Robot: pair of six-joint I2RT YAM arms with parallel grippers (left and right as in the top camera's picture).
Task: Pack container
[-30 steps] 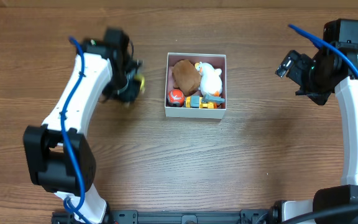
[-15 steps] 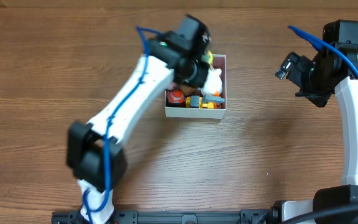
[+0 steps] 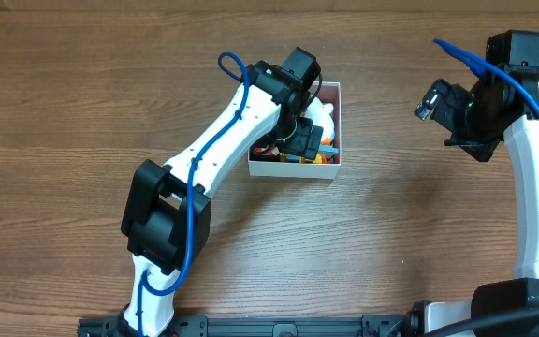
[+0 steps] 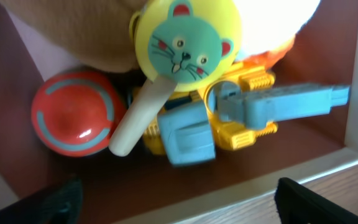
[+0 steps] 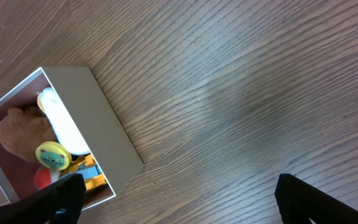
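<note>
The container [image 3: 330, 168], a square white box with a dusty-pink inside, sits directly under my left end effector [image 3: 304, 142], mid-tabletop [image 3: 82, 112]. In the left wrist view I look straight down into it. A yellow rattle with a teal cat face [image 4: 185, 38] lies on top of the pile, and its cream handle slants down towards a red ball [image 4: 73, 112]. A yellow-and-blue toy vehicle [image 4: 253, 112] lies under the rattle, with a brown plush [image 4: 79, 37] and a white plush [image 4: 278, 12] at the far side.

My left end effector's fingers stand wide apart with nothing between them, one at each lower corner of the view. I judge the rattle placed.

To finish well, I would lift straight up so neither finger catches the handle or the box wall. I would also check that the rattle sits below the rim.

My right end effector [image 3: 435, 98] is also spread and empty. It hangs well apart from the container, which lies off to its side.
</note>
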